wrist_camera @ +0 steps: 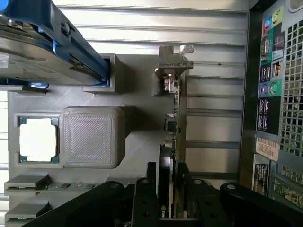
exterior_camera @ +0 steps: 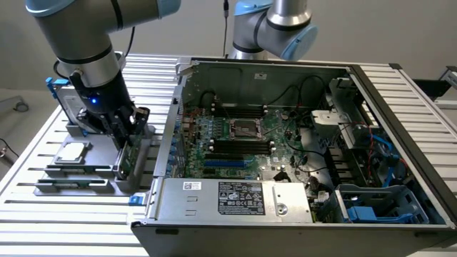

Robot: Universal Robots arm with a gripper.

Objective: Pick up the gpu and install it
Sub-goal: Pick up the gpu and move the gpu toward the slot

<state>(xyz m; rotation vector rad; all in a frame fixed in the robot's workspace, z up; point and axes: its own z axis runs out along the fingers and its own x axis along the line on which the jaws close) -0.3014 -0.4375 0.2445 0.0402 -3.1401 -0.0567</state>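
To the exterior view's left of the jaws, one silver hard drive point(wrist_camera: 42, 52) in a blue frame and one square metal-capped chip point(wrist_camera: 38, 139) sit in a grey, ridged plastic holder point(wrist_camera: 92, 137). One thin gpu point(wrist_camera: 171, 127), silver bracket at its end, stands on edge between the gripper point(wrist_camera: 165, 201)'s two black fingers point(wrist_camera: 144, 198). The jaws are narrowly apart astride it. Beyond them stands one open metal computer case point(exterior_camera: 286, 241).

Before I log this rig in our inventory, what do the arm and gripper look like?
The arm has silver-grey metal tubes and light blue joint caps. A thin black cable hangs beside it. The gripper is black, with a small blue light glowing on its body.
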